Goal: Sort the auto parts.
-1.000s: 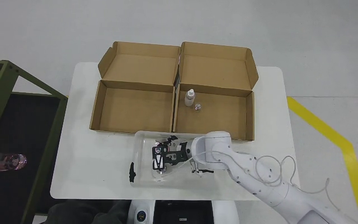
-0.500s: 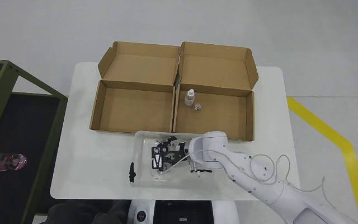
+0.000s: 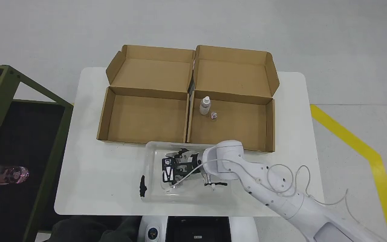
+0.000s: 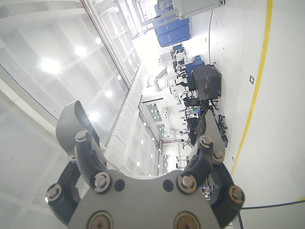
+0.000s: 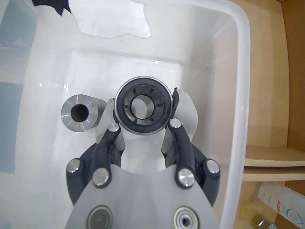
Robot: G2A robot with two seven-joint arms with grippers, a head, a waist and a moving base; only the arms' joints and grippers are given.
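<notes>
My right gripper point(image 5: 144, 106) is down inside the clear plastic bin point(image 5: 240, 77), shut on a black round bearing-like part point(image 5: 143, 91) with a steel core, held upright between its fingers. Just beside it a steel sleeve point(image 5: 79, 116) with a hollow bore stands on the bin floor. In the top view the right gripper point(image 3: 177, 167) sits in the left half of the bin point(image 3: 151, 146), near the table's front edge. My left gripper point(image 4: 138, 115) is open, holds nothing and points out across the hall, tilted slightly up.
Two open cardboard boxes lie behind the bin: the left box point(image 3: 145, 118) is bare, the right box point(image 3: 242, 124) holds a white bottle point(image 3: 205, 105) and a small part point(image 3: 213, 116). A small black piece point(image 3: 142, 186) lies at the bin's left end.
The right arm's wrist has shifted slightly to the left inside the bin. The boxes and the bottle have not moved.
</notes>
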